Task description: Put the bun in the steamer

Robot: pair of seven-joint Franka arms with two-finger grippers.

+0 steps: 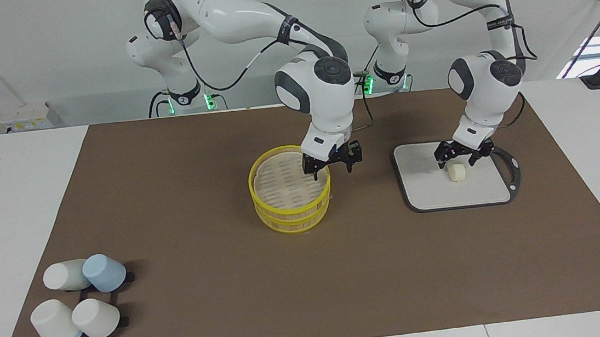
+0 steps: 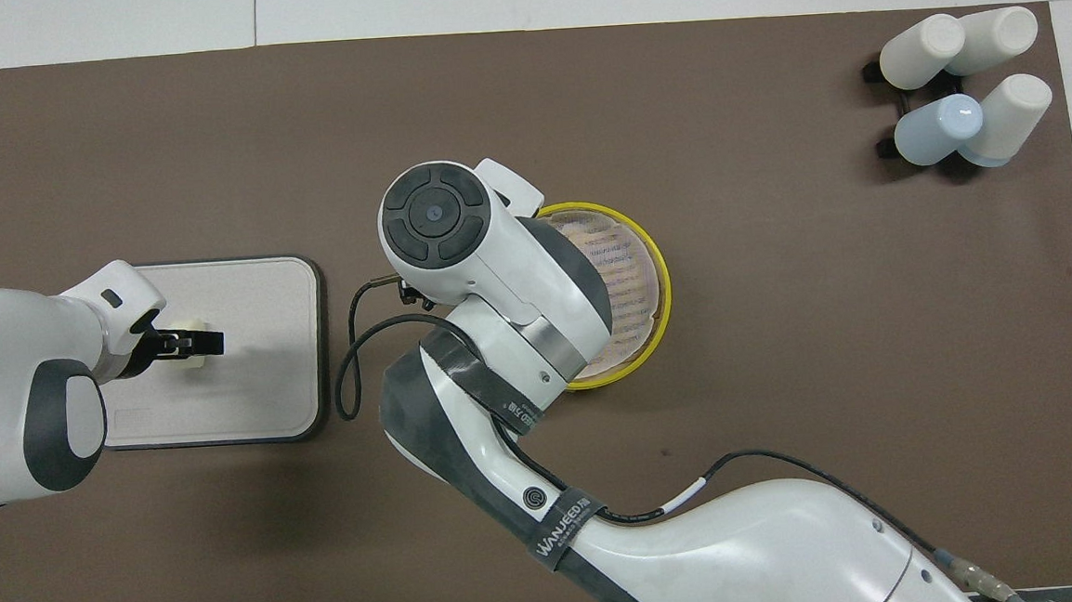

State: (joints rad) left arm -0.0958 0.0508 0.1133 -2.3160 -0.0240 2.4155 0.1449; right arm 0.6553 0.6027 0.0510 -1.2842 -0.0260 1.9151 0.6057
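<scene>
Dough first: the small pale cream, rounded oblong bun (image 1: 457, 172) lies on the flat pale grey board with the dark rim (image 1: 429, 192), right of centre in the facing view and at the left edge of the overhead view. My left pincer (image 1: 465, 159) hangs right over it, fingers spread wide on either side of the bun's upper end. In the facing view the fingertips (image 1: 442, 162) reach down to about the bun's top; whether they touch it I cannot tell. In the overhead view the left pincer (image 2: 187, 343) points across the board with the bun (image 2: 191, 357) showing pale under the dark fingers.

My right pincer (image 1: 332, 166) sits at the middle of the facing view, at the rim of the round two-tier steamer basket with bright yellow rims and slatted sides (image 1: 282, 214). Its fingers stand open and hold nothing; one finger hangs inside the rim over the pale slatted floor, the other outside it. From overhead my right arm's wrist covers that pincer and part of the steamer (image 2: 655, 266).

Steamer and board sit side by side on the brown mat (image 1: 215, 198) covering the bench, well apart. Four tipped cups, three white and one pale blue (image 1: 103, 272), cluster on a dark rack at the lower left of the facing view.
</scene>
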